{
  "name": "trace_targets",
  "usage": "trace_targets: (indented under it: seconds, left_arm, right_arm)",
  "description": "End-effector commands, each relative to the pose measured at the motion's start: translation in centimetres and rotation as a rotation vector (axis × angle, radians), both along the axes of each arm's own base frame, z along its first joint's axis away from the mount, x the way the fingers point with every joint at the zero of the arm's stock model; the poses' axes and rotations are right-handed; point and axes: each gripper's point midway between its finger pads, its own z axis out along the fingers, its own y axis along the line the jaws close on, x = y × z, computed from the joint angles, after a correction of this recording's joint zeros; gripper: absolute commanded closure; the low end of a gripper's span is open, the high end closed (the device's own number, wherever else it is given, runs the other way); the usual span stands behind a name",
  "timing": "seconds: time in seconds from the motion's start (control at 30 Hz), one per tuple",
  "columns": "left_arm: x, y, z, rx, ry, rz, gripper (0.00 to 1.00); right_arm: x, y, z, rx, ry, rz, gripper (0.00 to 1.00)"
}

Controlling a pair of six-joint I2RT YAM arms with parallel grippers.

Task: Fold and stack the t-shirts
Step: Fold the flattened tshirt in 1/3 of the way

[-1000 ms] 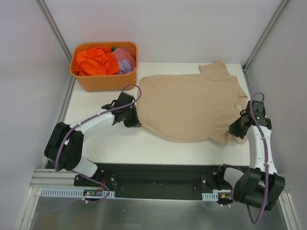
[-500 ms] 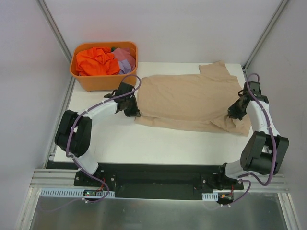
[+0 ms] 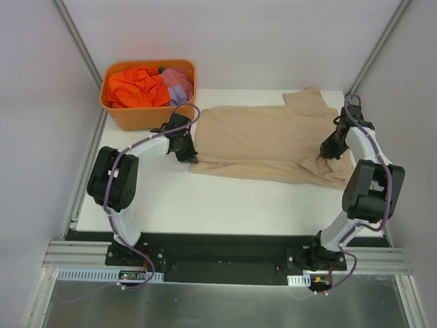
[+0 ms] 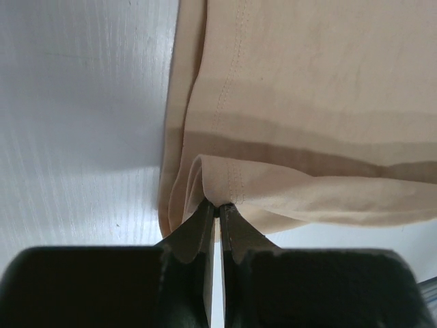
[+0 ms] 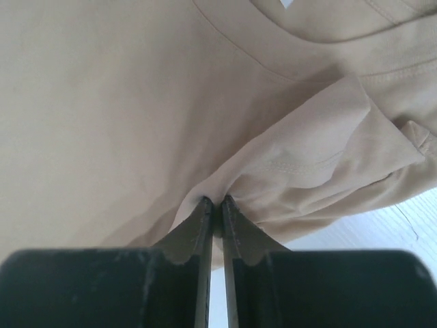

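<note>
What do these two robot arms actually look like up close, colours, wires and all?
Both the left arm and right arm have glossy white tube-like links joined by chunky black joints. A thin purple cable loops loosely along each. The left gripper and right gripper each end in two dark, tapering fingers. No markings are readable.

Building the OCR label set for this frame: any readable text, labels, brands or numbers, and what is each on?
No readable text in any view.
White tag at the collar of the beige t-shirt: only a corner shows in the right wrist view, no print visible.
Orange tub: no marking visible.
Circuit boards at the arm bases: too small to read.
</note>
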Motion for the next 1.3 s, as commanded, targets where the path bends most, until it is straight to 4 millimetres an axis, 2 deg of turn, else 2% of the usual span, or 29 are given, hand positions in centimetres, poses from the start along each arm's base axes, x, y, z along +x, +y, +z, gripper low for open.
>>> trace_targets:
  seconds: [0.0, 0.1, 0.13, 0.2, 0.23, 0.27, 0.33, 0.4, 0.53, 0.6, 0.73, 0.9, 1.07, 1.17, 1.27]
  left_arm:
    - [2.1, 1.1, 0.2, 0.048, -0.032, 0.012, 1.0]
    - [2.5, 1.9, 0.2, 0.066, -0.016, 0.036, 0.85]
    - [2.6, 2.3, 0.3, 0.075, -0.021, 0.044, 0.69]
    - [2.8, 3.1, 1.2, 0.1, -0.046, 0.061, 0.27]
    - [2.9, 3.4, 2.0, 0.111, -0.069, 0.068, 0.11]
    - [2.7, 3.7, 2.6, 0.116, -0.087, 0.072, 0.01]
    - [2.1, 3.7, 3.8, 0.099, -0.11, 0.073, 0.01]
    - [1.5, 3.2, 4.2, 0.069, -0.106, 0.063, 0.01]
    - [0.4, 1.3, 4.2, -0.008, -0.075, 0.005, 0.01]
    - [0.0, -0.1, 4.2, -0.048, -0.065, -0.04, 0.01]
    - [-0.1, -3.3, 4.4, -0.125, -0.065, -0.127, 0.01]
    - [0.9, -5.3, 2.5, -0.152, -0.022, -0.157, 0.01]
    - [0.6, -5.1, -0.9, -0.122, 0.06, -0.132, 0.01]
    - [-1.0, -4.1, -2.8, -0.087, 0.107, -0.122, 0.01]
    - [-3.6, -2.2, -3.9, -0.03, 0.14, -0.101, 0.01]
  right_arm:
    - [3.3, -0.6, 0.5, -0.026, -0.053, -0.02, 0.87]
    - [5.1, -0.5, 0.2, -0.02, -0.06, 0.005, 0.8]
    - [5.8, -0.4, 0.6, -0.013, -0.068, 0.027, 0.74]
    - [6.7, -0.4, 2.3, -0.022, -0.083, 0.071, 0.62]
    - [6.6, -0.6, 3.0, -0.041, -0.085, 0.079, 0.55]
    - [6.4, -0.6, 3.7, -0.06, -0.098, 0.098, 0.48]
    - [5.3, -0.7, 5.2, -0.094, -0.129, 0.111, 0.27]
    - [3.7, -0.4, 5.4, -0.098, -0.143, 0.124, 0.05]
    - [0.5, 0.7, 3.3, -0.063, -0.134, 0.144, 0.04]
    - [-0.2, 1.1, 2.0, -0.047, -0.119, 0.158, 0.04]
    - [-0.2, 3.1, -0.3, 0.053, -0.109, 0.225, 0.05]
    - [0.0, 3.3, -3.2, 0.088, -0.042, 0.225, 0.04]
    - [-0.9, 2.9, -5.5, 0.077, 0.032, 0.222, 0.04]
    - [-2.3, 2.9, -6.8, 0.078, 0.081, 0.219, 0.04]
    - [-4.1, 3.2, -7.5, 0.089, 0.116, 0.218, 0.04]
